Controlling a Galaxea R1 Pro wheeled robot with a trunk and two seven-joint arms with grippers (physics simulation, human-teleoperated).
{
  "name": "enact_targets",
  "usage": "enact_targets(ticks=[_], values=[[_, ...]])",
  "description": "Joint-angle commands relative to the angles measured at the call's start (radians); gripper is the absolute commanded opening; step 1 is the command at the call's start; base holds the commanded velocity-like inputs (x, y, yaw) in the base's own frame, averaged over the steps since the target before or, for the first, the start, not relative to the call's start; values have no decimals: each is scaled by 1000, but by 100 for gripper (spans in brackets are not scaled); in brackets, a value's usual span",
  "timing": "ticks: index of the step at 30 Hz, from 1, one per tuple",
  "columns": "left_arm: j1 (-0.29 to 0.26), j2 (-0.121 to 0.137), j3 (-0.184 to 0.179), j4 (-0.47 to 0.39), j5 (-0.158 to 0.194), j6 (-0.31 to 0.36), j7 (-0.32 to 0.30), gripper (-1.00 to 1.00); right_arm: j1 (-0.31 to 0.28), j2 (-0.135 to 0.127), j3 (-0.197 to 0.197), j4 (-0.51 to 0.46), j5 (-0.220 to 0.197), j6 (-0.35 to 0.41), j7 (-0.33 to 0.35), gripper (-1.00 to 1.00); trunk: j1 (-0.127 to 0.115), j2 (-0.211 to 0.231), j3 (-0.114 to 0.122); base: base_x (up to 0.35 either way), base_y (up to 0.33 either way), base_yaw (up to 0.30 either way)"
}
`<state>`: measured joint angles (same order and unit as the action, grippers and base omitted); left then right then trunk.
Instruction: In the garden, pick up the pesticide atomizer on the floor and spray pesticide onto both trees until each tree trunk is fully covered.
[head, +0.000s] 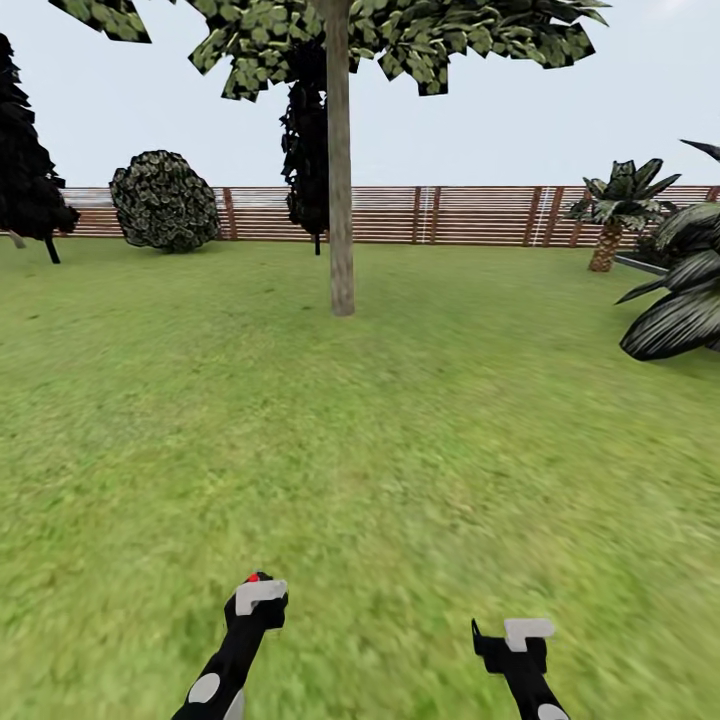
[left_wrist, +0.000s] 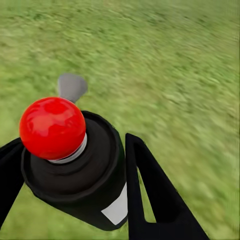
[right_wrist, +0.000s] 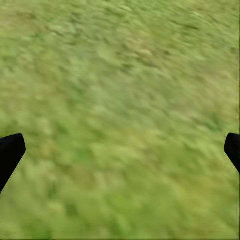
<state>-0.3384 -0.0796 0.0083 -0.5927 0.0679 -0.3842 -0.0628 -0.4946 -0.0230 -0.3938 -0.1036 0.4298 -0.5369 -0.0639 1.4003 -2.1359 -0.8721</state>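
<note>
Setting: green lawn (head: 400, 450) runs back to a brown slatted fence (head: 450, 215), under a pale sky; a round bush (head: 165, 200) and dark conifers (head: 30, 170) stand along the far edge, and a short palm (head: 610, 215) stands at the right.
Tree: one tall tree with a bare grey-brown trunk (head: 341, 180) stands well ahead, about the middle of the head view, its leafy crown (head: 400, 40) overhead.
Atomizer: the pesticide atomizer (left_wrist: 85, 170) sits between the fingers of the left gripper (head: 258, 603), black body with a white label patch; a red ball tops it and a grey piece juts beyond it.
Left gripper: closed around the bottle, a black finger (left_wrist: 150, 195) pressed against each side.
Right gripper: the right gripper (head: 505, 640) carries nothing; in its wrist view the two fingertips (right_wrist: 10, 152) sit at opposite edges, spread wide over bare grass.
Step in hand: pickup looks done; by my reading this is the approach to the first trunk, which is well apart from the arms.
Pesticide: no white specks visible on the trunk.
Next move: likely close the gap, then raise and aim the nozzle at the trunk; which way the nozzle faces I cannot tell.
</note>
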Motion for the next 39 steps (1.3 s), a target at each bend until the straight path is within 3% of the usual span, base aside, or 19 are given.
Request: enact_targets(ticks=[1,20,39], values=[[-1,0,1,1,7,-2,-7,-100,-1,0,-3,2,11,-3,-7,100,0,0,-1,350,0,0],[-1,-1,0,1,7,-2,-7,-100,-1,0,-4,2,11,-3,-7,100,0,0,-1,350,10,0],[-1,-2,-1,1,7,-2,-6,-100,-1,1,-5,2,10,-3,-7,100,0,0,-1,350,115,0]])
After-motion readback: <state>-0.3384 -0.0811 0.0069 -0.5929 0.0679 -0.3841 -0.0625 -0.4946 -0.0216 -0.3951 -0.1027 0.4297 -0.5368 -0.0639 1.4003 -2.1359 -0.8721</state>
